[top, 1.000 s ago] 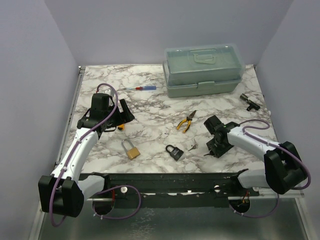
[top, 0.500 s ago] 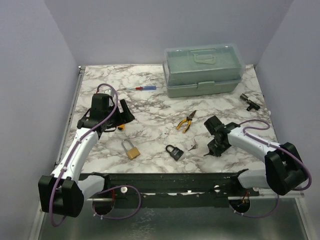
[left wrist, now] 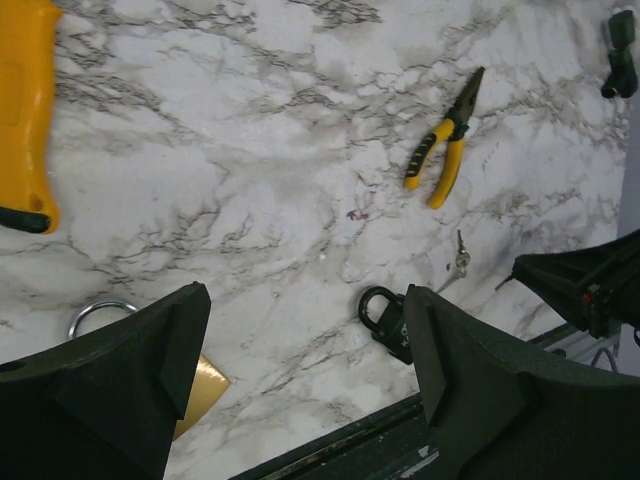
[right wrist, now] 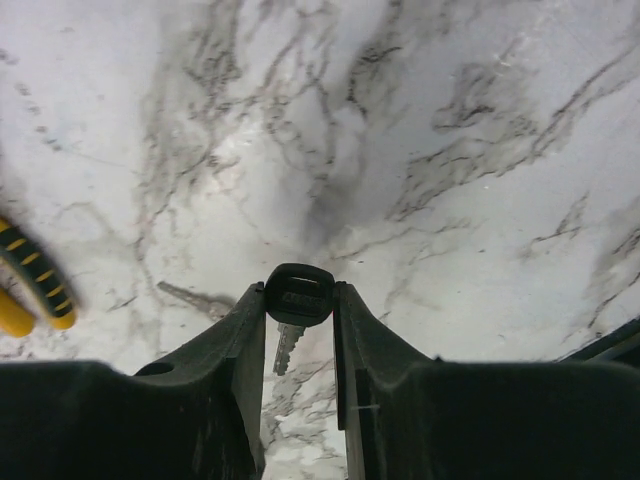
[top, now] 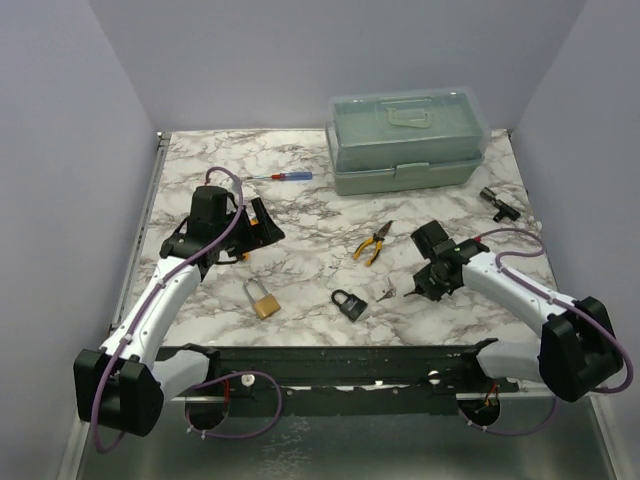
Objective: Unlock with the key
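Between the fingertips of the right gripper [right wrist: 298,291], the small key with a black rounded head and silver blade [right wrist: 298,297] is sitting clenched by its head. Its long axis is running toward 6 o'clock in the wrist view, with the blade pointing away from the wrist. A second silver key [right wrist: 192,297] is lying on the white marble table [top: 300,260] at 9 o'clock, just beside the fingers. Overhead, the black padlock [top: 349,304] is lying near this gripper, at 9 o'clock. The left gripper [left wrist: 308,300] is hovering released and empty, well apart, so the right arm is judged nearer for insertion.
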